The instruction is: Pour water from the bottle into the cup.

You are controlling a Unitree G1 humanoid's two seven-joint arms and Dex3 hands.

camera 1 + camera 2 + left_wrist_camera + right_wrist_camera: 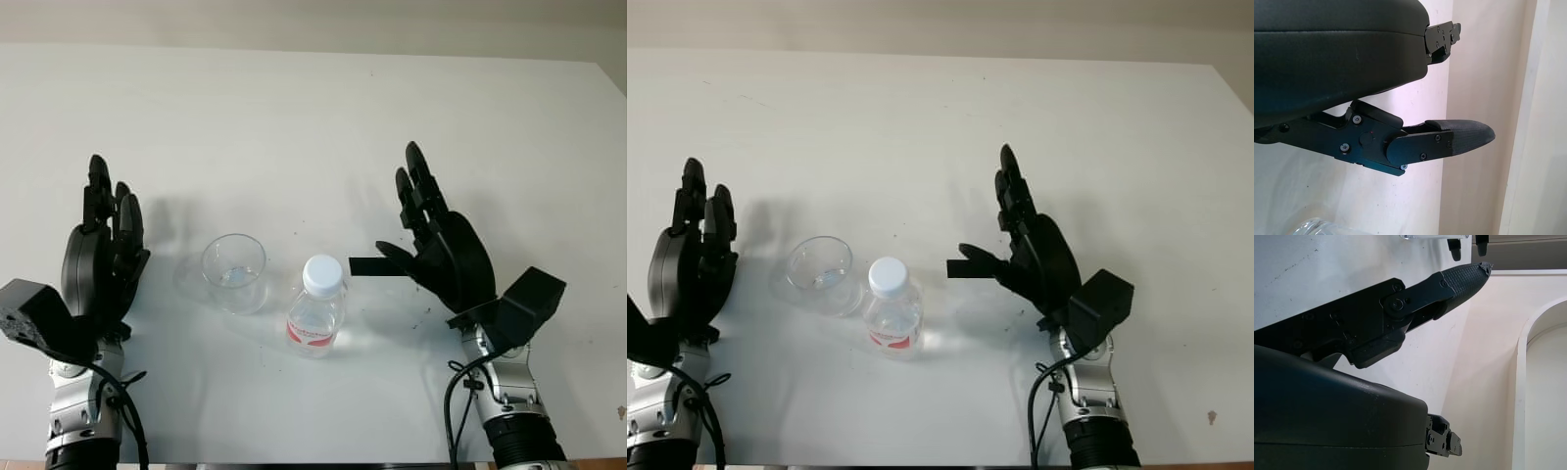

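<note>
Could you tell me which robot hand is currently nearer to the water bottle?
The right robot hand. It is open just right of the bottle, thumb pointing at its cap. The left robot hand is open farther off, beyond the cup.

Clear bottle (315, 315) had white cap (322, 274) & red label (310, 334), cup (234, 271) was clear, table (294, 117) white, both hands (103, 245) (441, 240) black.
</note>
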